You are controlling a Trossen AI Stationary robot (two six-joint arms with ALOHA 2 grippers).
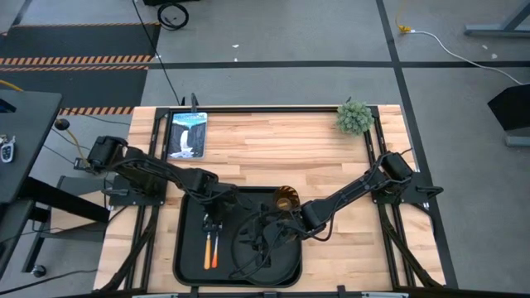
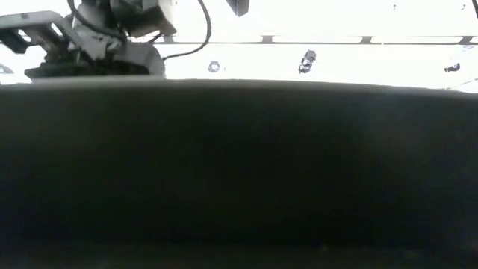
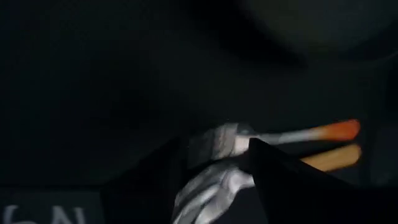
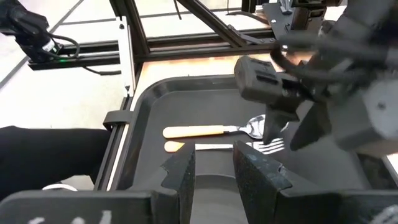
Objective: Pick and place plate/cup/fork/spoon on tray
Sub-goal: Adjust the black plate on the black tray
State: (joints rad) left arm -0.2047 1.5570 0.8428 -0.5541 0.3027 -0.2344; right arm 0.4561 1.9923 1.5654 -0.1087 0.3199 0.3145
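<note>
Left gripper (image 1: 213, 222): you have it low over the tray's left part, at the utensil heads. In the right wrist view its fingers (image 4: 273, 127) look spread either side of the spoon bowl, holding nothing; that reads as a release, or a regrip.
Spoon (image 4: 214, 130) and fork (image 4: 230, 147): both lie flat on the tray, side by side, handles pointing the same way. That looks like their final place.
Right gripper (image 1: 277, 234): you have it over the tray's middle, its fingers open, holding nothing.
Cup (image 1: 285, 199): sits at the tray's far edge; I can't tell whether it is inside the rim.
Tray (image 1: 186, 257): near edge of the table.
Hidden: the plate is black on black, so its outline is lost from above. The low view is blocked by a dark wall, probably the tray rim.
</note>
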